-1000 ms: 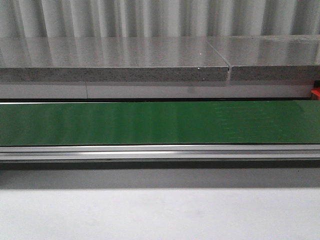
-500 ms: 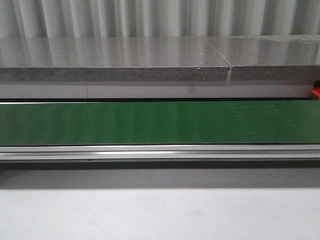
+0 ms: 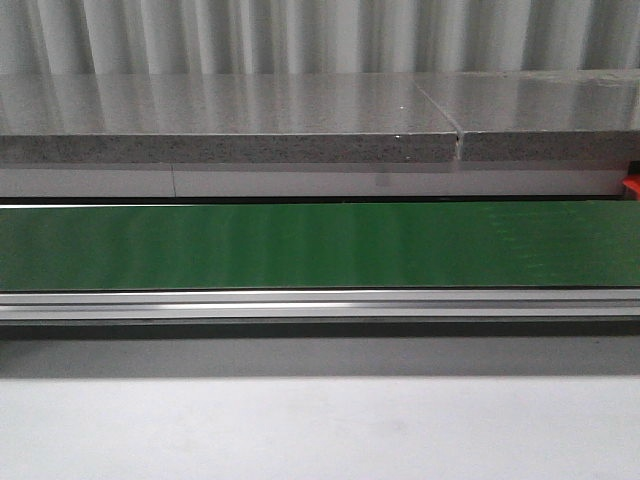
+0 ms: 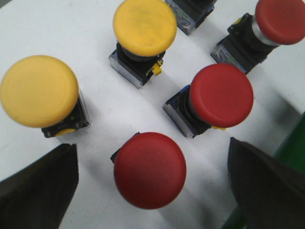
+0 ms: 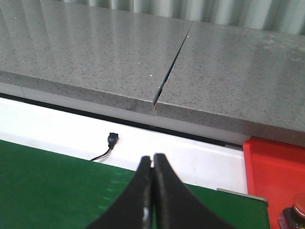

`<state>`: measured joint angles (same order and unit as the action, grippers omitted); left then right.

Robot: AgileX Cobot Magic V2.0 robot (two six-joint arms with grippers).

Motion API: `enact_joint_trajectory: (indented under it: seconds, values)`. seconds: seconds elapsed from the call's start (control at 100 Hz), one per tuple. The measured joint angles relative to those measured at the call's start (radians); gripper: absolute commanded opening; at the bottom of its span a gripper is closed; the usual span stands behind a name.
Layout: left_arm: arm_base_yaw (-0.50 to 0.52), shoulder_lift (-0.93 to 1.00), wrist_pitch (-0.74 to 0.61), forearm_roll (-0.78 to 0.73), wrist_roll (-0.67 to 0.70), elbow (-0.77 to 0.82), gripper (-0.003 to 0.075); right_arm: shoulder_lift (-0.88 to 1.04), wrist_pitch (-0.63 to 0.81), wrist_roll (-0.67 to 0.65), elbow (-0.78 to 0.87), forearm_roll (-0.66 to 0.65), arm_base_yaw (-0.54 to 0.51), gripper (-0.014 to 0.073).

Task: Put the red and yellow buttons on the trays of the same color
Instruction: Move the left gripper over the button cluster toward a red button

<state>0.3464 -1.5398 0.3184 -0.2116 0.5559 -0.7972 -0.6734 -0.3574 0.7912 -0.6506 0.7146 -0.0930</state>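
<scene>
Straddling a red button (image 4: 149, 170), left end effector (image 4: 151, 191) gapes (right end effector (image 5: 152, 200) pinched together).

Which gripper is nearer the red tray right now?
Right. The right gripper, shut, hangs over the green belt with the red tray just beside it. The left gripper is open over the loose buttons, no tray in view.

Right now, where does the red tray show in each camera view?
Front view: red tray, sliver at right edge, beyond the green belt.
Left wrist view: not in it.
Right wrist view: at the belt's end, below the grey slab.
Shared landmark: the green belt.
</scene>
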Motion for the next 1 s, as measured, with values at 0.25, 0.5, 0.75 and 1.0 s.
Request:
enact_joint_trajectory:
  seconds: [0.25, 0.5, 0.75, 1.0]
  values:
    - [0.000, -0.040, -0.006, 0.000, 0.000, -0.001, 0.0617, 0.000, 0.000, 0.000, 0.000, 0.000, 0.000, -0.0069]
    - [0.000, -0.040, -0.021, 0.000, 0.000, -0.002, 0.0440, 0.000, 0.000, 0.000, 0.000, 0.000, 0.000, -0.0069]
    - [0.000, -0.040, -0.013, 0.000, 0.000, -0.002, 0.0116, 0.000, 0.000, 0.000, 0.000, 0.000, 0.000, -0.0069]
    - [0.000, 0.017, 0.002, 0.000, 0.000, -0.002, -0.0018, 0.000, 0.000, 0.000, 0.000, 0.000, 0.000, -0.0069]
